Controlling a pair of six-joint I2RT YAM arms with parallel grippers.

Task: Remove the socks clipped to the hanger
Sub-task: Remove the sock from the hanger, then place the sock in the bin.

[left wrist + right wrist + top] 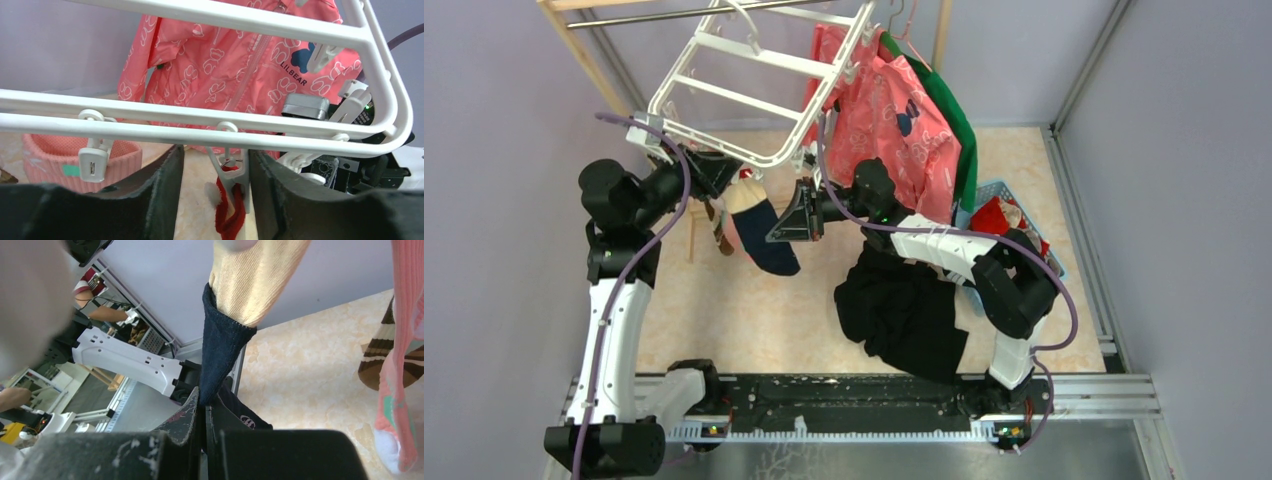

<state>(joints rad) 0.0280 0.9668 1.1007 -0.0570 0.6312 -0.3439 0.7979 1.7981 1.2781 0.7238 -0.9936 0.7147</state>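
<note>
My right claw [202, 402] is pinching the navy sock [220, 350] partway along its foot, its leg running straight up from it. My left claw [215, 152] is straddling, spread, the rack [200, 117] clip [234, 172] holding that sock's red-edged cuff [227, 220]. A pink jacket [225, 60] is hanging beyond.

The white-and-black left arm [614, 320] stood raised, its black two-finger left gripper [215, 165] parted. The matching right arm [944, 245] stretched forward, its right gripper [204, 410] pinched together on a dark navy sock [220, 350] above its fingertips.

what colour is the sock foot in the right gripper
Dark navy sock foot; shows best in the right wrist view.
</note>
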